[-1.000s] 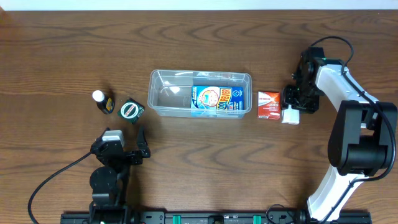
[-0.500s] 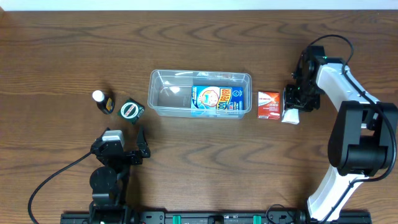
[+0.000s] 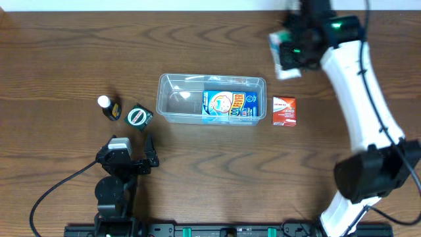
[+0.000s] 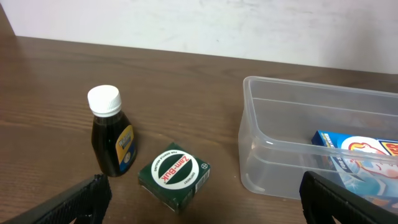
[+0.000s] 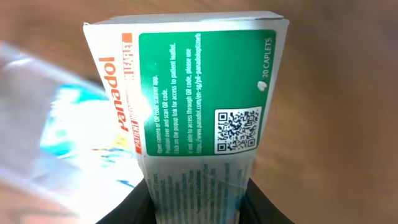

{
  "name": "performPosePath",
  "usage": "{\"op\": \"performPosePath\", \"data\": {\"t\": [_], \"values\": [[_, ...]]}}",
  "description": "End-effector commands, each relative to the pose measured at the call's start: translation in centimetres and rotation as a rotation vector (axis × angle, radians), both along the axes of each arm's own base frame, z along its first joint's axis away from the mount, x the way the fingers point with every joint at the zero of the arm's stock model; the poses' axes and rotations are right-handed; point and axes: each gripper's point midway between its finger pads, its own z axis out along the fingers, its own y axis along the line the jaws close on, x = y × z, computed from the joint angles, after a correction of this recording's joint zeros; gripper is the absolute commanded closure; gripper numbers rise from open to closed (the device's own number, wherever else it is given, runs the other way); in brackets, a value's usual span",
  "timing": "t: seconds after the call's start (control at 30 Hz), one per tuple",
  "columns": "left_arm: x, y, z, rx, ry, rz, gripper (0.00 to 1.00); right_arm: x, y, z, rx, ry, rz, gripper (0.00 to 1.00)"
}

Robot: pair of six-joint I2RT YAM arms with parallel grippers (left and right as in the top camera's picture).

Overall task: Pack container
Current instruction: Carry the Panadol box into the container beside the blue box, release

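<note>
The clear plastic container (image 3: 171,99) stands mid-table with a blue box (image 3: 228,105) lying in its right half; it also shows in the left wrist view (image 4: 273,149). My right gripper (image 3: 287,49) is shut on a white and green Panadol box (image 5: 186,106) and holds it high above the table, up and right of the container. My left gripper (image 4: 199,202) is open and empty near the front edge. Just ahead of it lie a green Zam-Buk box (image 4: 174,175) and a dark bottle with a white cap (image 4: 112,140).
A small red box (image 3: 284,110) lies on the wood just right of the container. The bottle (image 3: 108,106) and green box (image 3: 138,116) sit left of the container. The left arm's base is at the front left.
My right gripper has lifted the white box off the table beside the red box and carried it up and toward the far side. The left arm has not moved.
</note>
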Motion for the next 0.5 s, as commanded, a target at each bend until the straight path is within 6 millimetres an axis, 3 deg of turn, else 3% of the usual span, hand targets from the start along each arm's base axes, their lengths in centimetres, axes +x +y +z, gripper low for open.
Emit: {"op": "performPosePath", "data": {"t": [0.0, 0.13, 0.2, 0.47], "values": [[-0.2, -0.1, -1.6, 0.014, 0.048, -0.013, 0.02, -1.7, 5.1, 0.5, -0.079, -0.058, 0.309, 0.76], [-0.2, -0.1, -1.6, 0.014, 0.048, -0.013, 0.02, -3.9, 9.8, -0.9, -0.17, -0.075, 0.613, 0.78], [-0.2, -0.1, -1.6, 0.014, 0.048, -0.013, 0.02, -4.6, 10.6, -2.0, -0.212, -0.068, 0.699, 0.79], [-0.2, -0.1, -1.6, 0.014, 0.048, -0.013, 0.02, -5.1, 9.4, -7.7, -0.329, 0.028, 0.892, 0.83]]}}
